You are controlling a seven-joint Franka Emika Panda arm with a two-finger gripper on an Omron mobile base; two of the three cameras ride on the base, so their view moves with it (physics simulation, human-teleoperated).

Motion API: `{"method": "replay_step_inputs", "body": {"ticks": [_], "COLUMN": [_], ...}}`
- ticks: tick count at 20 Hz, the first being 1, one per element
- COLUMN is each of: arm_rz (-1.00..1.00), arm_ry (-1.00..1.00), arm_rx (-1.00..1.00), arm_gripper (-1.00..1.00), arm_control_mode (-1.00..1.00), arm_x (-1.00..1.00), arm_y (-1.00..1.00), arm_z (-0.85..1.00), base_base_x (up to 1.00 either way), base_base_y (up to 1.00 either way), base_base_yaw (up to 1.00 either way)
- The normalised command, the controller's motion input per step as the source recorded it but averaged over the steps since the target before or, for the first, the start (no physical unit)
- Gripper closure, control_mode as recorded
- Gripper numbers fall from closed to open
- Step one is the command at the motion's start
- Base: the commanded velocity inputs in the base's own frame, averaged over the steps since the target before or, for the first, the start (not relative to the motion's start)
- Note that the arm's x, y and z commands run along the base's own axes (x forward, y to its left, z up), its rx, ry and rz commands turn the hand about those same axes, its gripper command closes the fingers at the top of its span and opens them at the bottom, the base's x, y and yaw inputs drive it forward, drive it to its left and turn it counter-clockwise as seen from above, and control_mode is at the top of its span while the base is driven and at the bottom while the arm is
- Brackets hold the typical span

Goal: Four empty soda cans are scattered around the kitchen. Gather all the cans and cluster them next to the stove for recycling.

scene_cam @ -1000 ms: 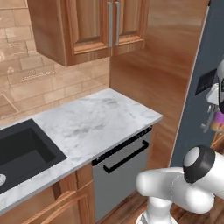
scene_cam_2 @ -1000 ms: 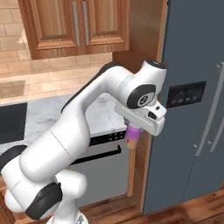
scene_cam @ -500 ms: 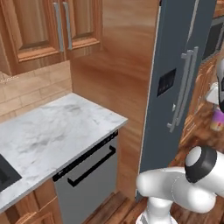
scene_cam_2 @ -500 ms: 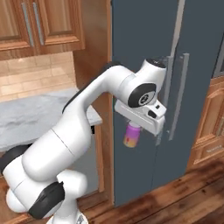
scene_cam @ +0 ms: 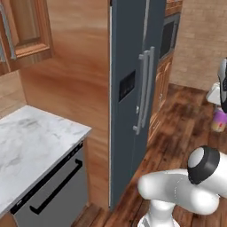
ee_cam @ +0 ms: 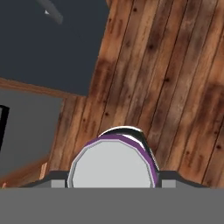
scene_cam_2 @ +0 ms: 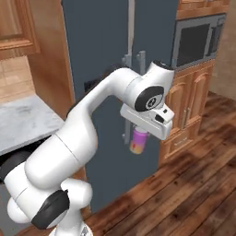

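Gripper is clenched on the pink-purple soda can, which hangs upright below the hand, yellowish base down, above the wood floor. Its silver top sits between the finger tips in the hand view. Behind the arm stands the dark grey refrigerator; the marble bench lies to its left.

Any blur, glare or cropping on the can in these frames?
Right base view: pink-purple can soft but readable under the gripper, no glare. Left base view: can near the right edge, blurry. Hand view: can top flat grey, cut off by the bottom band; wood floor soft.
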Motion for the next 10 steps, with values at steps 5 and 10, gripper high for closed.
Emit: {"method": "replay_step_inputs", "body": {"ticks": [5,10], "arm_rz": [0.0,0.0], "arm_ry": [0.0,0.0], "arm_rx": [0.0,0.0], "arm_gripper": [1.0,1.0], "arm_control_mode": [1.0,1.0], "arm_x": [0.0,0.0], "arm_y": [0.0,0.0], "arm_z": [0.0,0.0], "base_base_x": [0.0,0.0], "base_base_y": [-0.61,-0.62], "base_base_yaw": [-0.42,-0.43]}}
